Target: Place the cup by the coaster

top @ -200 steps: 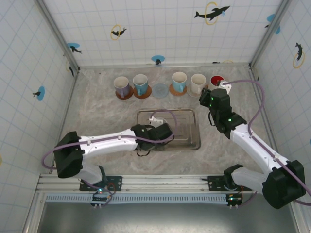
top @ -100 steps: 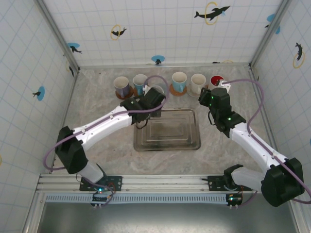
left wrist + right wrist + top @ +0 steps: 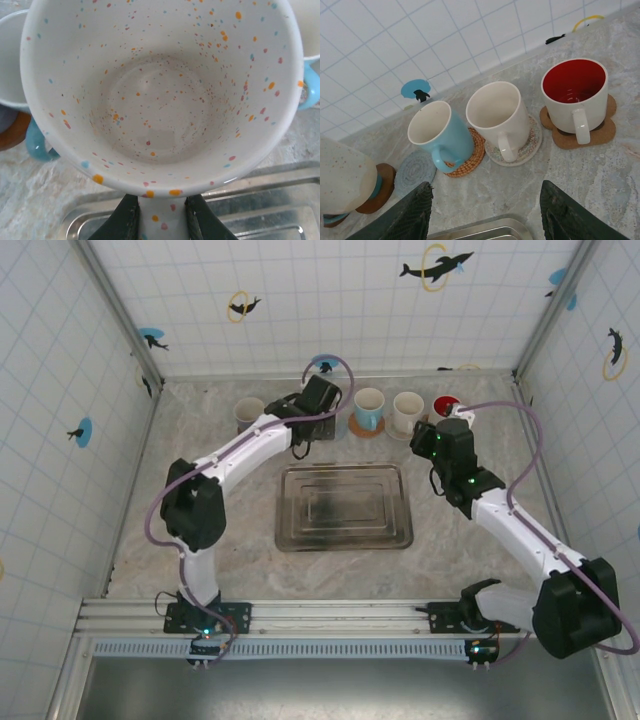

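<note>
Item: speckled cup (image 3: pixel 160 90). Glazed white ceramic with orange, blue and red flecks, and a round mouth wider than its base.
Orientation: the mouth faces the left wrist camera and the long axis runs straight toward that lens. The handle side is at the bottom of that view.
Hold: left gripper (image 3: pixel 160 222), with its dark fingers (image 3: pixel 122 222) clamped either side of the speckled handle strip.
Location: back row of the table (image 3: pixel 200 500), beyond the far rim of the metal tray (image 3: pixel 345 505). It is held in the air near the round, ribbed grey-blue coaster (image 3: pixel 412 170) and overlaps a brown coaster (image 3: pixel 382 187). It does not touch the table.
Neighbours, to the right:
- blue cup (image 3: pixel 442 132), upright on a woven coaster (image 3: pixel 470 155)
- cream cup (image 3: pixel 500 117)
- red-lined cup (image 3: pixel 575 92) on a cork coaster (image 3: pixel 585 132)

Right gripper (image 3: pixel 487 225): fingers spread wide, nothing between them, hanging near the cream cup.
</note>
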Robot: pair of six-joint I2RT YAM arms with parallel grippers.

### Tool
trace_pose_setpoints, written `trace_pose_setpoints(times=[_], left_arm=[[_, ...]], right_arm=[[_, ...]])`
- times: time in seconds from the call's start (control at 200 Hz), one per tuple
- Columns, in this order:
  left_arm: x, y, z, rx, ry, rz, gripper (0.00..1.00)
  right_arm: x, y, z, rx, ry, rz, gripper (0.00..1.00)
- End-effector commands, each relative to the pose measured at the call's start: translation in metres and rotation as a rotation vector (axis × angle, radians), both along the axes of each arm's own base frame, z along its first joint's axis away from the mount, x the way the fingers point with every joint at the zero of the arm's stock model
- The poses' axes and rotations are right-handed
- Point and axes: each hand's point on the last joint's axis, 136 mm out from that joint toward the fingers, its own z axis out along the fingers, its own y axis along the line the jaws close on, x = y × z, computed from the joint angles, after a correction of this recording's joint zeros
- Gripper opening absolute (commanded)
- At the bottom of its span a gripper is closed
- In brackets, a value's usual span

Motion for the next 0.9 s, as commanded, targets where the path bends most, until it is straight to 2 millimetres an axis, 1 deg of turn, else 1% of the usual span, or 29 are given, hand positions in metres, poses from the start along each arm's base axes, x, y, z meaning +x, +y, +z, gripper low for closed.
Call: trace_pose_setpoints(times=[0.0, 0.18, 0.285, 0.36, 0.531, 0.891], left_arm=[[0.034, -0.011, 0.027, -0.067, -0.114, 0.000, 0.00], [0.057, -0.016, 0.002, -0.056, -0.091, 0.011, 0.00], [0.065, -0.023, -0.010, -0.039, -0.083, -0.003, 0.00], [0.070, -0.024, -0.016, -0.030, -0.077, -0.002, 0.00], [0.073, -0.028, -0.026, -0.035, -0.064, -0.004, 0.00], [0.078, -0.025, -0.040, -0.017, -0.036, 0.000, 0.00]], right_arm=[[0.010, 0.001, 0.014, 0.024, -0.048, 0.001, 0.59], [0.014, -0.002, 0.010, 0.023, -0.035, -0.003, 0.59], [0.017, -0.004, 0.006, 0.023, -0.027, -0.006, 0.59], [0.018, -0.005, 0.004, 0.023, -0.022, -0.008, 0.59], [0.022, -0.006, -0.001, 0.027, -0.009, -0.006, 0.59], [0.028, -0.004, -0.009, 0.032, 0.016, 0.005, 0.59]])
